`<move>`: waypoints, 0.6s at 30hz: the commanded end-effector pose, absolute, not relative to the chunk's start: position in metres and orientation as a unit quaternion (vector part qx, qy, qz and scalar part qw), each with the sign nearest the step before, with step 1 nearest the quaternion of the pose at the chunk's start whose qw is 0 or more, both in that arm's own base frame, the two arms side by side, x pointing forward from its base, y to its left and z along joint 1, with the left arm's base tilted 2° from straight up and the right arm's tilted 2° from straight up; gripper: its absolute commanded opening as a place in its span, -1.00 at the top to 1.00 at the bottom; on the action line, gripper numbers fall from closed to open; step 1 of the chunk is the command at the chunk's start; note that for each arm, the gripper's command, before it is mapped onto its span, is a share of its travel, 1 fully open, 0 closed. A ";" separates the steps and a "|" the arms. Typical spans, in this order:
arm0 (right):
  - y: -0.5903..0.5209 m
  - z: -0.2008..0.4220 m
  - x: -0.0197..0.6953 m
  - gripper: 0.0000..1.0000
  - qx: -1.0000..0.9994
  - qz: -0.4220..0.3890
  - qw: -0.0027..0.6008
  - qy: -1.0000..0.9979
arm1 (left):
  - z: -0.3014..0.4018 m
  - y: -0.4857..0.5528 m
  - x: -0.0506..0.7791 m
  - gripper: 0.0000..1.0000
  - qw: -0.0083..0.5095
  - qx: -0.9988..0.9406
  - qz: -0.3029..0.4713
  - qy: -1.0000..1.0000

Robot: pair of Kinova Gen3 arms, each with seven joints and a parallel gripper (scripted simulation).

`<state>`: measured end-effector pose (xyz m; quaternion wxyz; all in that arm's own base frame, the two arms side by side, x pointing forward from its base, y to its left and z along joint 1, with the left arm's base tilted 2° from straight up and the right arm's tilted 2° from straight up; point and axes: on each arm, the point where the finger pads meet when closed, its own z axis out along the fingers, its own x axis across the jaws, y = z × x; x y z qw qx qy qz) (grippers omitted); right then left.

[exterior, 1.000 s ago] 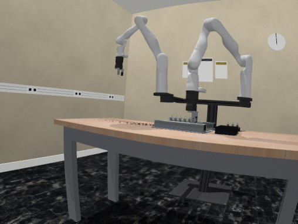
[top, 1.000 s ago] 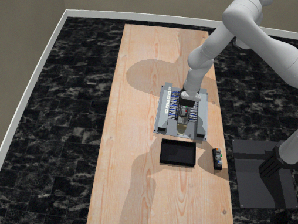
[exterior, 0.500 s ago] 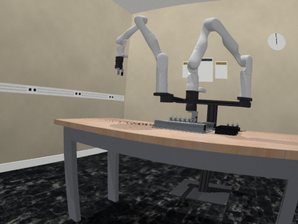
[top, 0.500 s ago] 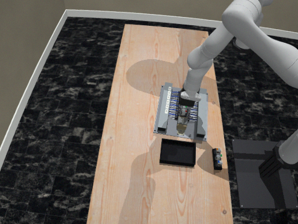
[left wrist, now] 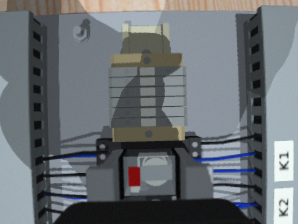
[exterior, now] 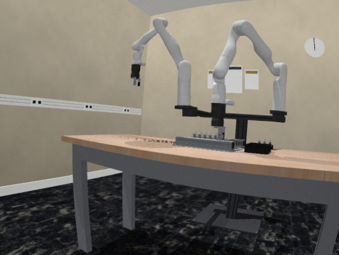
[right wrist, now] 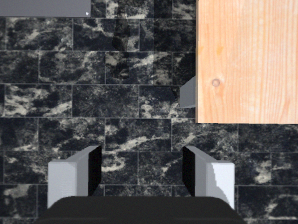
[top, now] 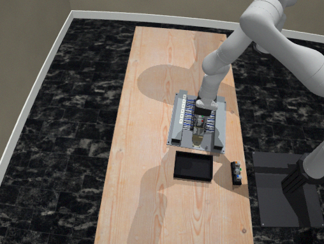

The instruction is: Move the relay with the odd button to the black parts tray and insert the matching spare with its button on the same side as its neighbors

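With the left gripper [top: 201, 122] [exterior: 221, 134] [left wrist: 149, 165] closed on the red-buttoned relay [top: 201, 121] [left wrist: 155, 172], at the row's 6 o'clock end from above, and the right gripper [exterior: 137, 83] [right wrist: 142, 163] open, a tilted pull risked lifting the loose panel [top: 220, 128] [exterior: 200, 143] [left wrist: 75, 110].

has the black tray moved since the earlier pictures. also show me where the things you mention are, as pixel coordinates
No. In the top view the black tray [top: 193, 179] [exterior: 256, 149] sits just off the near end of the relay panel [top: 172, 122] [exterior: 203, 143] [left wrist: 210, 30], the same as before.
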<state>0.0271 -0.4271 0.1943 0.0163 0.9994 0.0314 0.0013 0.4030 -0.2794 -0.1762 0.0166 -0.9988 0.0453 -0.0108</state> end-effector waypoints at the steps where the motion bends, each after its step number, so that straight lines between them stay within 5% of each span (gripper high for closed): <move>1: -0.428 0.195 0.027 -1.00 0.999 0.001 0.017 0.031 | -0.175 -0.280 0.404 1.00 0.016 -0.999 -0.011 0.045; 18: -0.428 0.195 0.027 -1.00 0.999 0.001 0.017 0.031 | -0.175 -0.280 0.405 1.00 0.016 -0.999 -0.002 0.045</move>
